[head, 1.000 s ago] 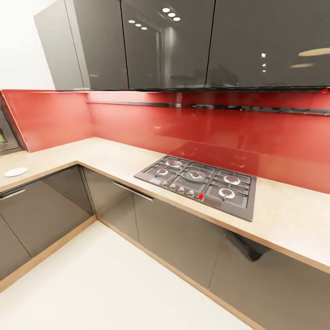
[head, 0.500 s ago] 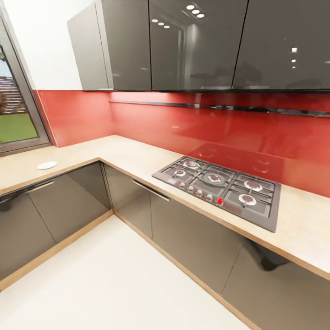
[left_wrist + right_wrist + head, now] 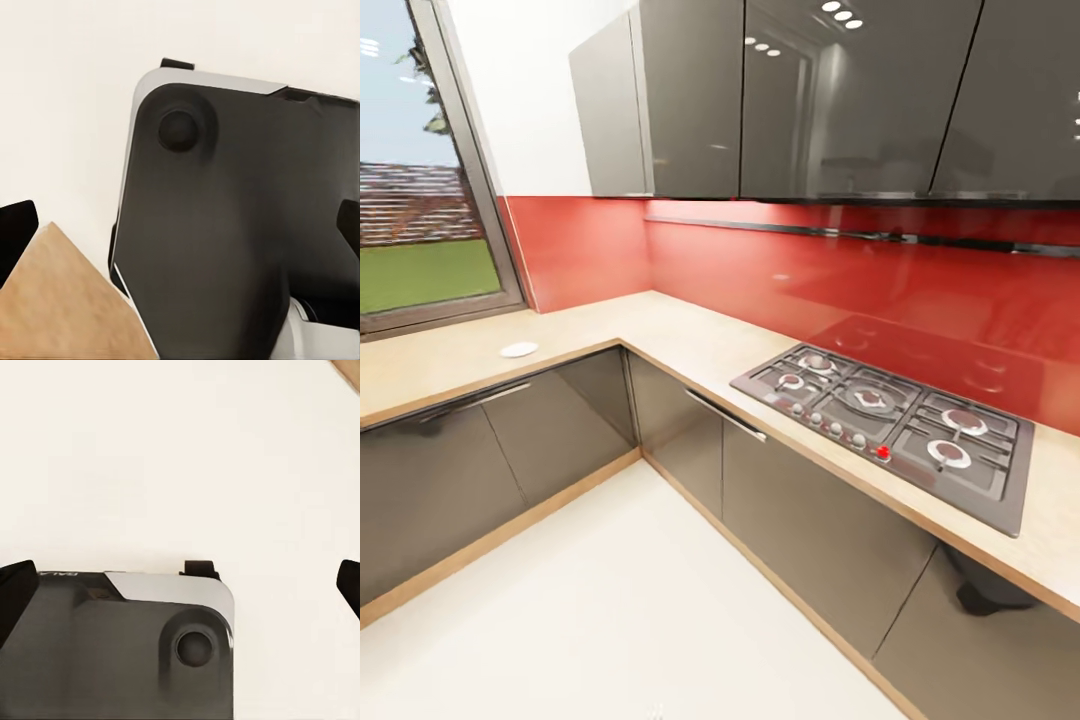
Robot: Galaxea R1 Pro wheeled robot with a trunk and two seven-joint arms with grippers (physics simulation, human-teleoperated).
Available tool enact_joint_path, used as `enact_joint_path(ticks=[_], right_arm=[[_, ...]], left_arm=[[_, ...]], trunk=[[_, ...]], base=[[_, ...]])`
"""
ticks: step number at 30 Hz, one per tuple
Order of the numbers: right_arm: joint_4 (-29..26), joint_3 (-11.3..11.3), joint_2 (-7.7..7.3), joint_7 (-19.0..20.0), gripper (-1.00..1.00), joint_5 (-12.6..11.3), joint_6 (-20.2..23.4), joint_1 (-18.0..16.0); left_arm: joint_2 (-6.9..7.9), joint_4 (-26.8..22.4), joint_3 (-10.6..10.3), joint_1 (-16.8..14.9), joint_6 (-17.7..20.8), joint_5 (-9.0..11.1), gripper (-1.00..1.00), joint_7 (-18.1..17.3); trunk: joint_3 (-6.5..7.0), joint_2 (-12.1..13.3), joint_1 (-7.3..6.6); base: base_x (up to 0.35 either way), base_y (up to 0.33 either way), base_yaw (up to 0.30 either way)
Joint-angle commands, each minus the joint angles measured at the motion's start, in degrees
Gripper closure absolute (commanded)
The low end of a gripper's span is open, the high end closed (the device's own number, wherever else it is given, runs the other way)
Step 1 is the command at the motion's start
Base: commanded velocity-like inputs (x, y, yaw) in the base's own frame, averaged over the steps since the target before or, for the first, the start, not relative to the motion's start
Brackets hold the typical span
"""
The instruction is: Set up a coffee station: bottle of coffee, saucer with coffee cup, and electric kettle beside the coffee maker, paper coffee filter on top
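Red backsplash (image 3: 780, 280) and glossy grey wall cabinets (image 3: 810, 100) run above the L-shaped tan countertop (image 3: 660, 335), which wraps the corner over grey cabinet fronts (image 3: 560, 425) and a pale floor (image 3: 620, 610), with a window (image 3: 420, 200) on the left arm of the L. A black gas hob (image 3: 895, 430) sits in the counter at right, and the small white saucer (image 3: 518, 349) lies alone on the counter below the window, well apart from the hob. Each wrist view looks down past the robot's dark base (image 3: 240, 225) at the floor, with the left gripper (image 3: 184, 225) and the right gripper (image 3: 184, 585) both spread wide and empty.
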Motion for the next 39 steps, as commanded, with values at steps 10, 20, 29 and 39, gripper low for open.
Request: enact_joint_path(ticks=[10, 20, 29, 39], right_arm=[[0.01, 0.01, 0.0, -0.02, -1.0, 0.04, -0.17, -0.02], [0.01, 0.01, 0.0, -0.06, -1.0, 0.04, -0.3, -0.02], [-0.49, -0.03, -0.1, -0.04, -1.0, -0.11, -3.61, -0.02], [-3.48, -0.06, -0.18, 0.08, -1.0, -0.17, -4.03, -0.02]], left_arm=[[-0.02, 0.06, 0.19, -0.05, -0.17, 0.29, -1.0, -0.01], [0.31, -0.13, -0.35, -0.14, -0.18, -0.4, -1.0, -0.01], [1.96, -2.25, -0.68, -3.64, -0.21, -7.31, -1.0, -0.08], [1.66, -15.53, 0.14, -4.41, -0.38, -6.75, -1.0, -0.16]], trunk=[[1.33, 3.98, -2.2], [2.72, 7.99, -4.4], [3.97, 11.6, -6.37], [5.36, 15.61, -8.57]], base=[[0.0, 0.0, 0.253], [0.0, 0.0, 0.253], [0.0, 0.0, 0.253], [0.0, 0.0, 0.253]])
